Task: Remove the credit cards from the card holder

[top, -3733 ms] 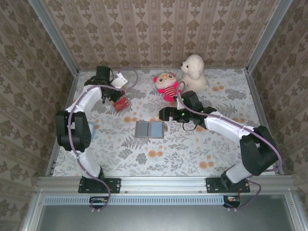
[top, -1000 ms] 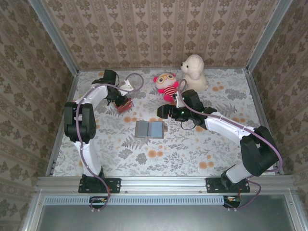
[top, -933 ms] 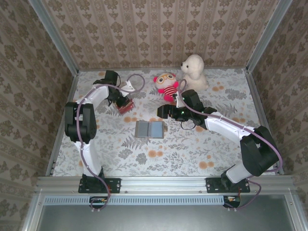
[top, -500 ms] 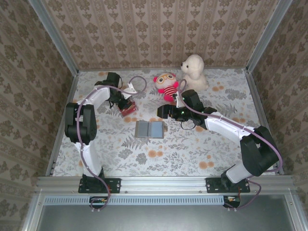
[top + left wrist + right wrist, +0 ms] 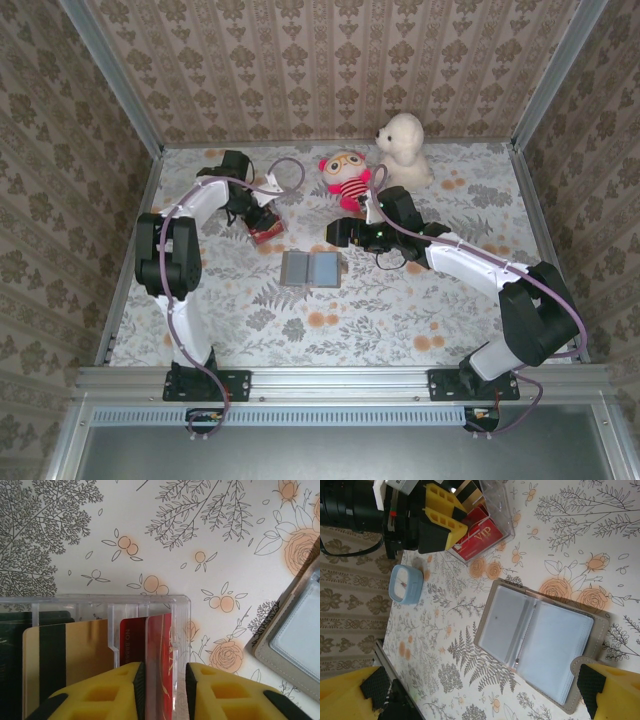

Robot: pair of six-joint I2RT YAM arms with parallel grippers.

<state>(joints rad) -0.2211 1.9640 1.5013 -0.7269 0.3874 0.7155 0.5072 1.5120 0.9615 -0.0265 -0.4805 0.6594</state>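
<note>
The card holder (image 5: 310, 268) lies open and flat mid-table; in the right wrist view its clear sleeves (image 5: 540, 645) show bluish-grey with no card visible in them. A red credit card (image 5: 157, 640) stands in a clear plastic box (image 5: 180, 605) beside a gold one (image 5: 75, 650). My left gripper (image 5: 161, 680) straddles the red card and the box wall, jaws slightly parted, the right pad off the card. In the top view this gripper (image 5: 258, 222) sits at the box, back left. My right gripper (image 5: 340, 235) hovers wide open just behind the holder, fingertips (image 5: 370, 690) far apart.
A red striped doll (image 5: 347, 180) and a white plush dog (image 5: 403, 148) stand at the back. A small blue clock (image 5: 405, 583) sits left of the holder. Patterned walls close in the table (image 5: 400, 330) on three sides.
My left gripper carried the red card right and nearer, down into the clear box, and its jaws have just parted. The right arm and the card holder have stayed put.
</note>
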